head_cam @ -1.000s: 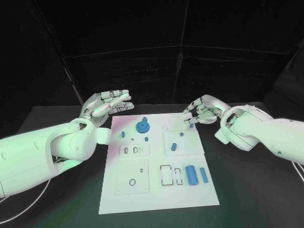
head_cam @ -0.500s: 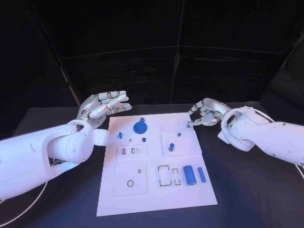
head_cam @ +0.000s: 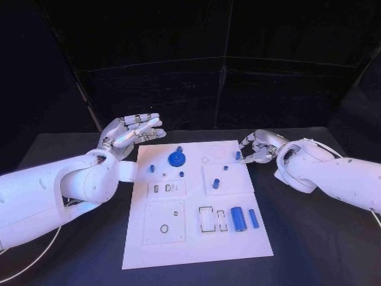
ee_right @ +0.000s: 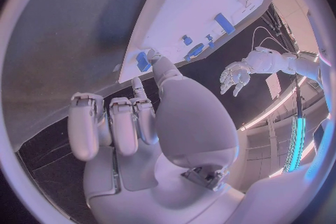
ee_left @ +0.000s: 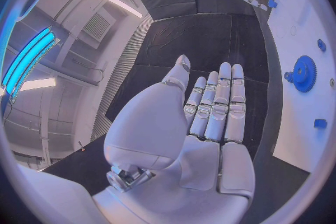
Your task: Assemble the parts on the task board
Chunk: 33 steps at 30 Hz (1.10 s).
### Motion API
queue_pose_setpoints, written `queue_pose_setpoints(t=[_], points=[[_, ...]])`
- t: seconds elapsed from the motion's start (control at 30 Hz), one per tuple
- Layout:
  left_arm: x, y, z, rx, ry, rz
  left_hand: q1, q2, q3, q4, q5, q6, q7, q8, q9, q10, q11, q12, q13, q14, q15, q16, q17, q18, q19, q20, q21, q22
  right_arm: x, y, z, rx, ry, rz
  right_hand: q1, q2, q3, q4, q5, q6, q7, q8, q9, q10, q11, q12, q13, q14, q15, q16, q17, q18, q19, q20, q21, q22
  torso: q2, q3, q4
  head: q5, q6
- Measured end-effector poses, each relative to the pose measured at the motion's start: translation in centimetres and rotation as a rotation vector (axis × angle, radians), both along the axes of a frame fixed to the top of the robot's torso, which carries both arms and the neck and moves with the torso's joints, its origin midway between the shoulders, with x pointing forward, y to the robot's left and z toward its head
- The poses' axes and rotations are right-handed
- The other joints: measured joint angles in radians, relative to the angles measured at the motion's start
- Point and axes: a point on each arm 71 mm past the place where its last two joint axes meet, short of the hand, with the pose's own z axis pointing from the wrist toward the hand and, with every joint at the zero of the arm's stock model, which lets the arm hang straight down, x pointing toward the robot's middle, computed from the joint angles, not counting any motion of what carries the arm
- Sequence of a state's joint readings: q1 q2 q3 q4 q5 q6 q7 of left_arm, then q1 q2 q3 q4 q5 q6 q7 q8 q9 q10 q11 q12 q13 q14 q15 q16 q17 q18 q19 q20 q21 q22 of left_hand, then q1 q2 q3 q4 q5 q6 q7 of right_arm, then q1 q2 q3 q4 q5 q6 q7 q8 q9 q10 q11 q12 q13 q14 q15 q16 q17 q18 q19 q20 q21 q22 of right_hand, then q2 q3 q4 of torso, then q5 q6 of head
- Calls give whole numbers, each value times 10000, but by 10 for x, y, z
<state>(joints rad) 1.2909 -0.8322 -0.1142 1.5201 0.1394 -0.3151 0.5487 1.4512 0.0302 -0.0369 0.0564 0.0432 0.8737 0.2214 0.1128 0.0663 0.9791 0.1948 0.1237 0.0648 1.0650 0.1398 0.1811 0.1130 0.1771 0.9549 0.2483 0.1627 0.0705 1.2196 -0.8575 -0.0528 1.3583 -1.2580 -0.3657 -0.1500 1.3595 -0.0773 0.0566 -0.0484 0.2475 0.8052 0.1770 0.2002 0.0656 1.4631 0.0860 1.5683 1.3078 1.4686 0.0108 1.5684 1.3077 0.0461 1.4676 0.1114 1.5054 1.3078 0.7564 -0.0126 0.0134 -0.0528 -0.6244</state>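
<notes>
The white task board [head_cam: 190, 238] lies in the middle of the black table. On it are a blue gear [head_cam: 178, 159], several small blue pegs, a thick blue cylinder [head_cam: 239, 218] and a thinner blue bar [head_cam: 253, 218]. My right hand [head_cam: 259, 146] hangs low at the board's far right edge, reaching for a small blue part [head_cam: 239, 155] with thumb and fingers; the same part [ee_right: 142, 60] sits at the board's corner in the right wrist view. My left hand [head_cam: 132, 131] is raised beside the far left corner, fingers [ee_left: 218, 103] straight and holding nothing.
A black ring [head_cam: 164, 229] and several empty slots [head_cam: 208, 218] sit in the board's near half. Bare black table [head_cam: 328, 238] lies on both sides of the board. The blue gear [ee_left: 303, 73] is close to my left hand.
My right hand has sunk a little toward the board's far right edge and the small blue part. The left hand stays where it was.
</notes>
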Motion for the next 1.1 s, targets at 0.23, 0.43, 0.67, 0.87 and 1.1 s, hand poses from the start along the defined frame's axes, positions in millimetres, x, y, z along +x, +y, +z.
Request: queue_pose_setpoints(t=[0.23,0.43,0.67,0.87,1.1], points=[[0,0,0,2,2,5,0,0,0,0,0,0,0,0,0,0,0,0,0,0,0,0,0,0,0,0,0,0,3,-1,-3,42,64,-130,40,41,-9,95,42,0,0,0,15,36,36,0,0,-36,36,0,-1,-1,-25,47,0,-1,-2,-7,0,-1,-11],[1,1,0,6,2,17,0,0,0,0,0,0,0,0,0,0,0,0,0,0,0,0,0,0,0,0,0,1,4,1,-4,144,136,-146,-10,152,-4,168,59,149,37,0,41,36,35,0,-1,-36,36,0,-1,0,-25,47,42,-1,-2,-7,1,23,-24],[1,0,-1,7,3,16,0,0,0,0,0,0,0,0,0,0,0,0,0,0,0,0,0,0,0,0,0,2,5,4,-5,247,206,-143,-59,316,-28,248,59,402,-22,50,57,36,35,0,-1,-36,36,0,-2,0,-25,47,43,-1,-2,-3,0,54,-31],[1,1,-1,11,3,24,0,0,0,0,0,0,0,0,0,0,0,0,0,0,0,0,0,0,0,0,0,2,6,7,-6,298,272,-104,-15,359,-2,274,20,664,-56,87,59,36,35,0,-1,-36,36,0,-2,0,-25,47,80,-2,-4,-1,-1,42,-70],[2,1,-1,21,2,51,0,0,0,0,0,0,0,0,0,0,0,0,0,0,0,0,0,0,0,0,0,2,6,8,-7,316,334,-72,-15,436,14,290,21,889,-79,87,58,36,35,0,-1,-36,35,0,-3,1,-25,47,80,-2,-5,-1,-3,41,-104]])
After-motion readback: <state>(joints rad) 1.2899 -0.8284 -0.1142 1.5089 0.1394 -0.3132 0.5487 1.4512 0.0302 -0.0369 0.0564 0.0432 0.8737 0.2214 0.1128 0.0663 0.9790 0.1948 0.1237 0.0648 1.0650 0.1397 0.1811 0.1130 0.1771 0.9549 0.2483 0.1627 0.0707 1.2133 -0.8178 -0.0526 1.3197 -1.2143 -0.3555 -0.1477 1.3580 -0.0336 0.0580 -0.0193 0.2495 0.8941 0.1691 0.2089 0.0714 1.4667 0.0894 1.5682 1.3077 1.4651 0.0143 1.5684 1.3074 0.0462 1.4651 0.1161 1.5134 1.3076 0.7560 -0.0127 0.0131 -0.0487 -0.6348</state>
